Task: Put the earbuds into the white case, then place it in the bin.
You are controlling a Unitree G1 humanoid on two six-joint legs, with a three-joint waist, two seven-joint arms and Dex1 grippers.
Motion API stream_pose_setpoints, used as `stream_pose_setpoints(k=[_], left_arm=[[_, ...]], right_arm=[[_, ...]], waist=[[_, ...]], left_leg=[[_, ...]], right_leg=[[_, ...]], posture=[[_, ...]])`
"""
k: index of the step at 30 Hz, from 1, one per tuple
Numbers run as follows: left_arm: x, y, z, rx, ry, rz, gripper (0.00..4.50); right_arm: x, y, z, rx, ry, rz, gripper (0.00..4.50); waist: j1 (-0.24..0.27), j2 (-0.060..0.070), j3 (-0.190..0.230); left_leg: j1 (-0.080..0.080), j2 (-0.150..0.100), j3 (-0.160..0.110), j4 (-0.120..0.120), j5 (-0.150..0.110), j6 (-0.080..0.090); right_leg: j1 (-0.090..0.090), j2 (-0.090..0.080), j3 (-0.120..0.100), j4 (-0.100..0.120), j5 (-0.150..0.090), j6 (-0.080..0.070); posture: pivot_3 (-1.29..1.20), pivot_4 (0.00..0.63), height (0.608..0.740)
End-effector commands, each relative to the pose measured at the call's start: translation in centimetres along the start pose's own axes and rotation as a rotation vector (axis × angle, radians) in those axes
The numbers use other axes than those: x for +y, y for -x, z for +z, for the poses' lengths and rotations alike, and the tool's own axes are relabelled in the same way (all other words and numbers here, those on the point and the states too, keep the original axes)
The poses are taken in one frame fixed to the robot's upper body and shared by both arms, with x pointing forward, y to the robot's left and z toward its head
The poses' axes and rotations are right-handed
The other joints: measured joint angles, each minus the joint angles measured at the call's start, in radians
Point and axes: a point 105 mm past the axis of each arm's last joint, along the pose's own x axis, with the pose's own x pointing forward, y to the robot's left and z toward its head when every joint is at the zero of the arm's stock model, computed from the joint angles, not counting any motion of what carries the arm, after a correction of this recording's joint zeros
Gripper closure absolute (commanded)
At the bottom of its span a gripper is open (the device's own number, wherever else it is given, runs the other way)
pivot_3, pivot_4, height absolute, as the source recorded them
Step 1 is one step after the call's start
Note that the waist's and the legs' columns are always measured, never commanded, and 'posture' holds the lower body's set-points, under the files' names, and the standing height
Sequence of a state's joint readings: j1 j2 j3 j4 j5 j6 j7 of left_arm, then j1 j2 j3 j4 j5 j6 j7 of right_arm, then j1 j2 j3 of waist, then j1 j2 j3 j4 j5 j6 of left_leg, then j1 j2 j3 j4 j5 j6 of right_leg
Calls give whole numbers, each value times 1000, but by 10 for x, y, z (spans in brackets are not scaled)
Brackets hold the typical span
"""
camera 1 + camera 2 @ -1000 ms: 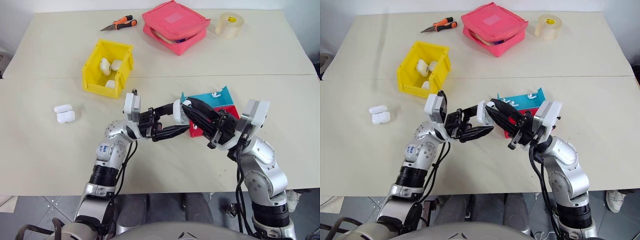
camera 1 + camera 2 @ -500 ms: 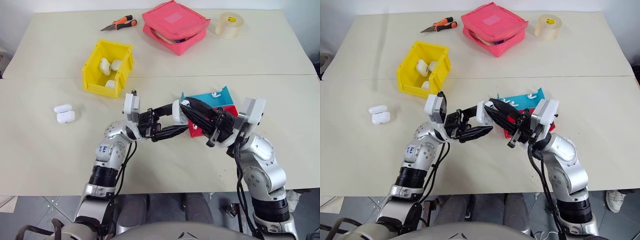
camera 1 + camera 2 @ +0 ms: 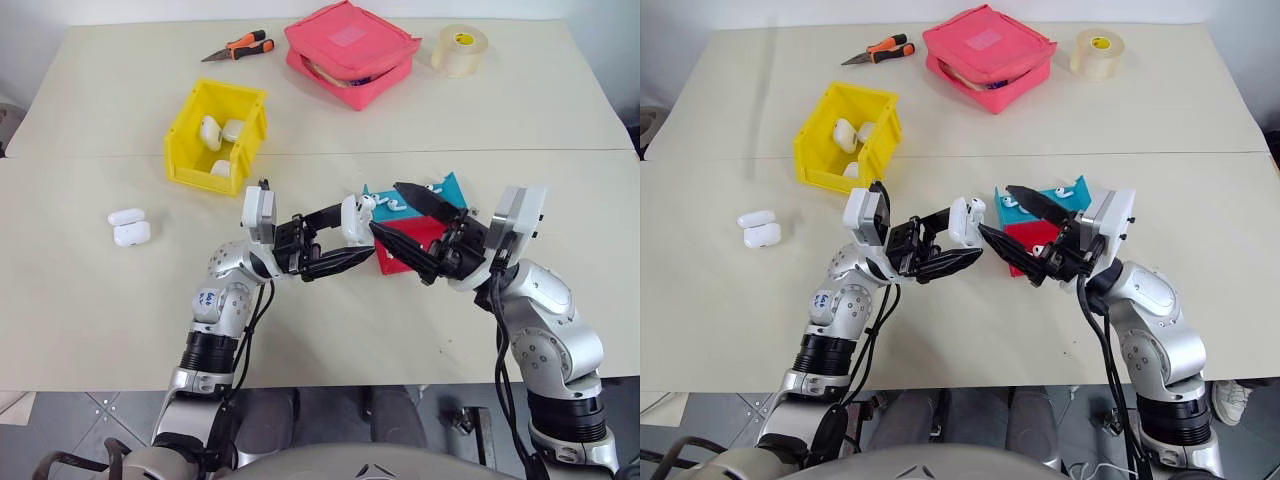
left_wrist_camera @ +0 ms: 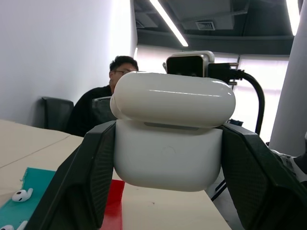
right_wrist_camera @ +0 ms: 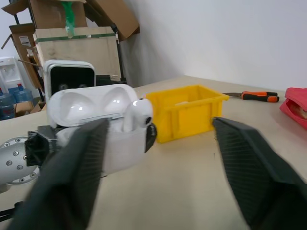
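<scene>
Your left gripper (image 3: 345,240) clamps the case (image 3: 352,220) (lid up, earbud (image 5: 137,113) sticking up, not seated); right gripper (image 3: 402,222), at its 3 o'clock, gapes empty.

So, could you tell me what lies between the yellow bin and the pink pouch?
Bare tabletop separates the bin from the pouch in the left eye view.

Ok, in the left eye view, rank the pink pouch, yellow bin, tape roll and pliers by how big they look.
1. Pink pouch
2. Yellow bin, nearly as big and nearer the camera, so unsure
3. Tape roll
4. Pliers, longer but slimmer, so unsure
</scene>
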State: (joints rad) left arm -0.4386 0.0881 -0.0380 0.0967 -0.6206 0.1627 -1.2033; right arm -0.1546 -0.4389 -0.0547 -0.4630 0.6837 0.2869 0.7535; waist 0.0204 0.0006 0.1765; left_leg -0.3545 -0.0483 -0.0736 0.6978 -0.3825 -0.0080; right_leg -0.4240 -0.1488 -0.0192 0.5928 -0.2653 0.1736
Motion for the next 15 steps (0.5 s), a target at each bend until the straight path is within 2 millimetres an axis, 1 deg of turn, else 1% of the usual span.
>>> stream_pose_setpoints(k=[1,3,7,9,11,13,14,15], left_arm=[[-5,-12,13,-39,-58,-49,1634],[-4,-5,12,-27,-65,-31,1634],[-5,6,13,-13,-75,-8,1634],[-5,9,13,-9,-77,0,1634],[-7,11,12,-3,-76,-3,1634],[-9,10,10,3,-71,-12,1634],[-9,9,9,3,-69,-15,1634],[-10,8,8,2,-66,-19,1634]], right_arm=[[5,4,7,19,24,58,40],[-3,17,14,42,54,36,40],[-20,44,21,113,104,-32,40],[-24,53,23,141,118,-49,40],[-25,55,23,161,136,-49,40],[-30,53,17,223,147,-72,40],[-29,50,18,210,145,-60,40],[-30,46,20,198,147,-57,211]], waist=[[2,0,0],[3,0,0],[3,0,0],[3,0,0],[1,0,0],[1,0,0],[1,0,0],[1,0,0]], left_leg=[[0,0,0,0,0,0],[0,0,0,0,0,0],[0,0,0,0,0,1],[0,0,1,0,0,1],[0,0,1,0,0,1],[0,0,1,0,0,1],[0,0,1,0,0,1],[0,0,1,0,0,1]], right_leg=[[0,0,0,0,0,0],[0,0,0,0,0,0],[0,0,0,-1,0,0],[0,0,0,-1,0,0],[0,0,0,0,0,0],[0,0,0,0,0,0],[0,0,0,0,0,0],[0,0,0,0,0,0]], posture=[[0,150,740],[0,150,740],[0,150,740],[0,150,740],[0,150,740],[0,150,740],[0,150,740],[0,150,740]])
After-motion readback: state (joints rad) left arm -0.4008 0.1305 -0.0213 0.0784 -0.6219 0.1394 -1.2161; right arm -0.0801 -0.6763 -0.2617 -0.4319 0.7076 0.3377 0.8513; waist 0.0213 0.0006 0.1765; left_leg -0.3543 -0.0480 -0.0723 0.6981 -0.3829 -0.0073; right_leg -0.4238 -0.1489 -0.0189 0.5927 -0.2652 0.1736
